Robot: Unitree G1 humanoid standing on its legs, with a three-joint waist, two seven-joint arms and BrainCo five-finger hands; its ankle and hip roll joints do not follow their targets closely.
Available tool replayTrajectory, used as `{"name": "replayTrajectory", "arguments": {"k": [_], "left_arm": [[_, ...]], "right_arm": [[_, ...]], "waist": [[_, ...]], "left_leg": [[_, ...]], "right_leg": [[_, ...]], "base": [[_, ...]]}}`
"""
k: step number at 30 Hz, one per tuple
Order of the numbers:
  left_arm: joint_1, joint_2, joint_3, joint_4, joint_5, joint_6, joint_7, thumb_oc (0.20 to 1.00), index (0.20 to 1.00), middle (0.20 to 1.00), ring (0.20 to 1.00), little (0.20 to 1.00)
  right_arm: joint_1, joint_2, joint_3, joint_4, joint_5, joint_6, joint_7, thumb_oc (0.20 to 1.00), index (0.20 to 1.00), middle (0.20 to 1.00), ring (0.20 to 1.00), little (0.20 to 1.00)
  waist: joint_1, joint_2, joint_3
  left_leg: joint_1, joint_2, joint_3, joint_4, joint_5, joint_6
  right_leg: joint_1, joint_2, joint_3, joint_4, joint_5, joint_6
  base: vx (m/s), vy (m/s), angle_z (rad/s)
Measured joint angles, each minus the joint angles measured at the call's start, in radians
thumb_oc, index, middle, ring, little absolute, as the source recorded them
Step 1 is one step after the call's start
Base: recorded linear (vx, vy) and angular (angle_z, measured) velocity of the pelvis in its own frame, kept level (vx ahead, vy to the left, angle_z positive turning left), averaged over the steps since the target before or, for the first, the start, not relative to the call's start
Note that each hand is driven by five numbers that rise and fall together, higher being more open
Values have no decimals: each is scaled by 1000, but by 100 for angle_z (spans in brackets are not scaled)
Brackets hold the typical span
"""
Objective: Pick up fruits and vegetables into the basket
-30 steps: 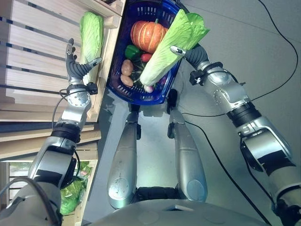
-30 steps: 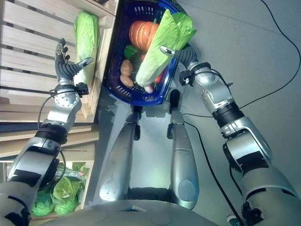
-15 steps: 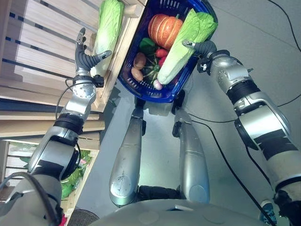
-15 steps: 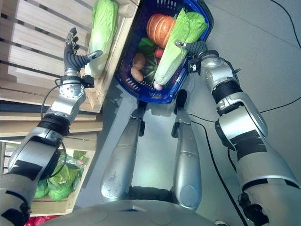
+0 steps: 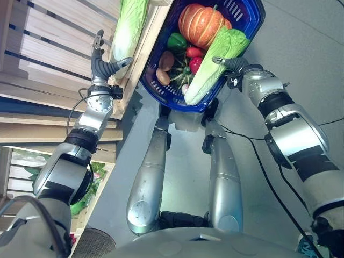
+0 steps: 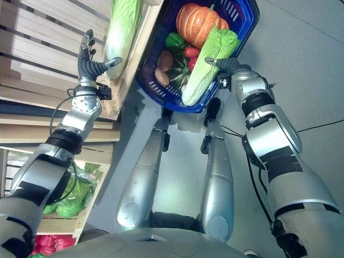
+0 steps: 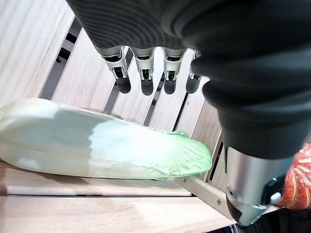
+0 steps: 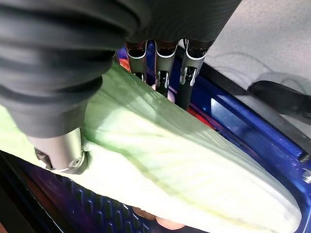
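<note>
The napa cabbage lies slanted in the blue basket, leafy end toward the pumpkin, clasped by the right hand. The left hand, fingers straight, is near another cabbage on the wooden shelf; grey floor.

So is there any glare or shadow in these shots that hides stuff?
Left eye view: bright glare on the floor. Left wrist view: a shadow darkens part of the shelf cabbage, still readable. Right wrist view: pale sheen on the basket rim; the held cabbage is unevenly lit, with bright glare and shadow.
</note>
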Motion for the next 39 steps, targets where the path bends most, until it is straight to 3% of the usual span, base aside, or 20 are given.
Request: {"name": "replayTrajectory", "arguments": {"k": [21,29,39], "left_arm": [[6,-37,-7,-30,3,-6,94,1000,1000,1000,1000,1000],[50,-36,-6,-27,53,62,206,1000,1000,1000,1000,1000],[64,-34,4,33,148,125,342,1000,1000,1000,1000,1000]], "right_arm": [[-21,2,-31,22,-13,-3,-122,1000,1000,1000,1000,1000],[16,-4,-69,-80,-17,-160,-281,1000,1000,1000,1000,1000],[275,-73,-117,-373,-95,-298,-490,1000,1000,1000,1000,1000]], "waist": [[9,2,0],[-3,2,0],[-88,1,0]], "left_leg": [[-13,-1,-3,0,3,-3],[-5,0,8,-2,2,-2],[-3,3,54,-19,-4,21]], "right_leg": [[-20,-2,-1,16,-6,-2],[-18,0,9,13,-4,-3],[-23,7,56,-24,12,16]], "base": [[0,0,0],[-25,44,-3],[-33,62,-10]]}}
